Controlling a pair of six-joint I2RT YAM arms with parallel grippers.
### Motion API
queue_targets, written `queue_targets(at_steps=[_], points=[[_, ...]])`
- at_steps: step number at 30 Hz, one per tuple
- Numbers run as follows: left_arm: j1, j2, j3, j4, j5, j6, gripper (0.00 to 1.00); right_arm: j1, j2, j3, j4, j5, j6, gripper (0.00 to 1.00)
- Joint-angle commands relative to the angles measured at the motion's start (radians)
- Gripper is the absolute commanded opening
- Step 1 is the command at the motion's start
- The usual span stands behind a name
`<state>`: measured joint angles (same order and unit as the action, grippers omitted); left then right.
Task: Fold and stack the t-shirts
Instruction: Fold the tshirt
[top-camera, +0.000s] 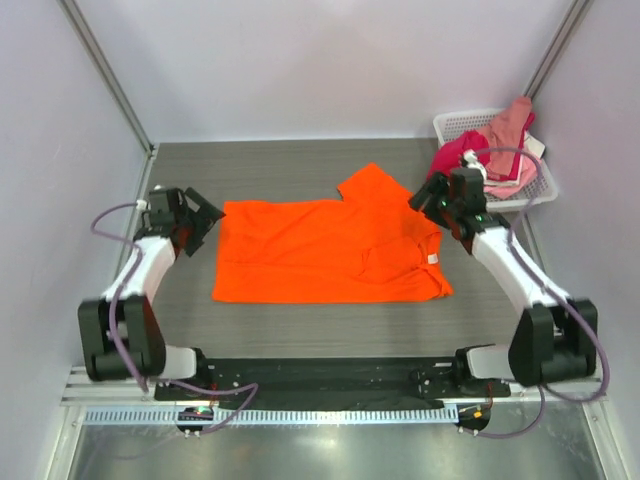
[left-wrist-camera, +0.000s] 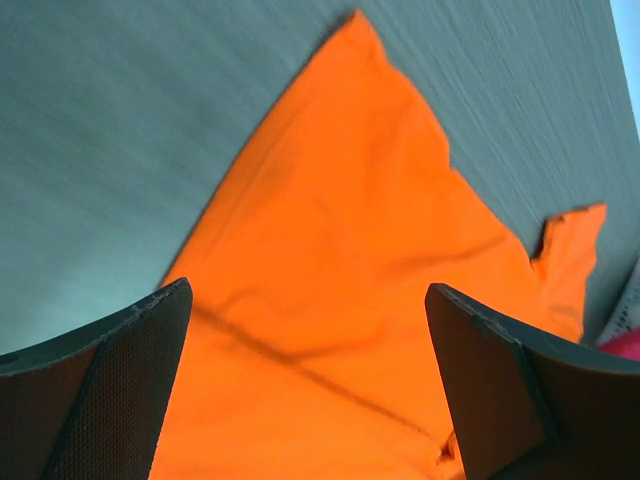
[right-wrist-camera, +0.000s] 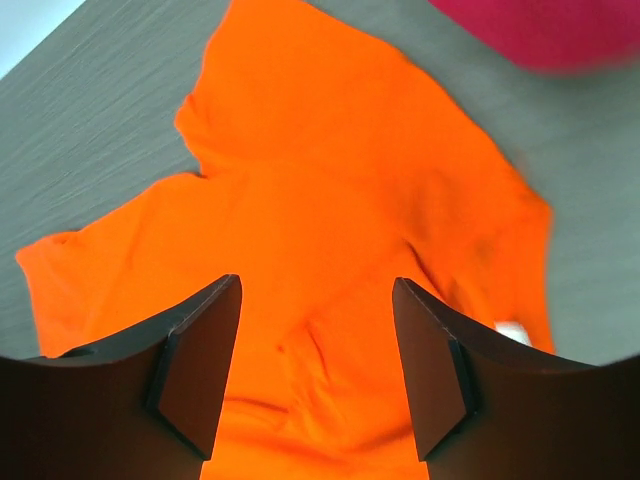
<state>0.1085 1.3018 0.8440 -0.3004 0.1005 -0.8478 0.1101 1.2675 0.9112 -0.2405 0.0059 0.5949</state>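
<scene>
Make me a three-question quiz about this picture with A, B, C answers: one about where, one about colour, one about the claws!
1. Where is the white basket?
A) far right corner
B) near left corner
C) in the middle

2. What colour is the t-shirt spread on the table?
A) blue
B) orange
C) green

3. How are the left claw and right claw?
A) shut on the t-shirt
B) holding the basket
C) open, holding nothing

Answers:
1 A, it sits at the far right.
2 B, bright orange cloth lies flat.
3 C, both wrist views show the fingers apart, gripping nothing.
</scene>
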Motion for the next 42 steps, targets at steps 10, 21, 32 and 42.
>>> queue_targets(at_steps=[10, 21, 32, 42], points=[[-0.015, 0.605, 0.438, 0.204, 0.051, 0.047, 0.97, 0.073, 0.738, 0.675, 0.047, 0.154, -0.204, 0.68], [-0.020, 0.711, 0.512, 0.207, -0.045, 0.130, 0.97, 0.074, 1.318, 1.417, -0.160, 0.016, -0.207, 0.69], [-0.036, 0.769, 0.550, 0.207, -0.032, 0.118, 0.95, 0.089, 1.333, 1.375, -0.163, -0.058, -0.214, 0.54], [-0.067, 0.783, 0.561, 0.207, -0.031, 0.119, 0.92, 0.129, 1.331, 1.373, -0.192, -0.011, -0.262, 0.46]])
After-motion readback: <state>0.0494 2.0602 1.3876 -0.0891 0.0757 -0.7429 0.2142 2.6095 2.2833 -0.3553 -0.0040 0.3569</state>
